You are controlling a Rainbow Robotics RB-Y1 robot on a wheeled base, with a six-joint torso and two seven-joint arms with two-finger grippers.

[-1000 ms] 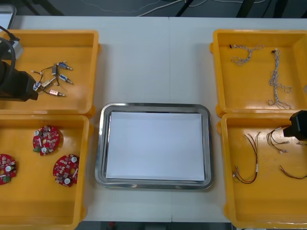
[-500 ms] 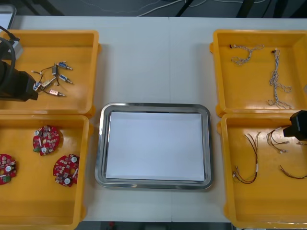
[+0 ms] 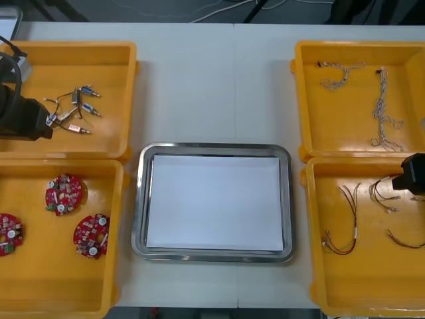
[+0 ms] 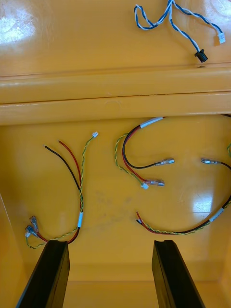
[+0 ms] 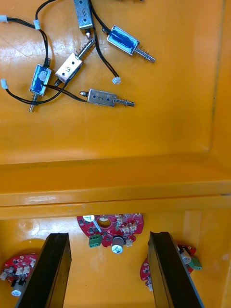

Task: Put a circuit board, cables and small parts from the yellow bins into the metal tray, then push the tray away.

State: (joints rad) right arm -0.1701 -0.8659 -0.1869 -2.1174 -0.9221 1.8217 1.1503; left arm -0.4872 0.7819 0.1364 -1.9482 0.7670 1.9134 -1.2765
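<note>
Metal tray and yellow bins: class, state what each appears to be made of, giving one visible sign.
Metal tray: apparently polished steel or a similar metal; its rim is bright and mirror-like. The flat white inside looks matte, perhaps paper or a liner. Yellow bins: probably moulded plastic with a glossy finish, going by the rounded rims and soft glints of light on the floors.

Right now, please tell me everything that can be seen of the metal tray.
The metal tray is rectangular with rounded corners: a shiny, raised, steel-looking rim around a flat white inside. It lies flat on the light table, in the middle, between the yellow bins, close to the two nearer ones. Nothing lies in it.
</note>
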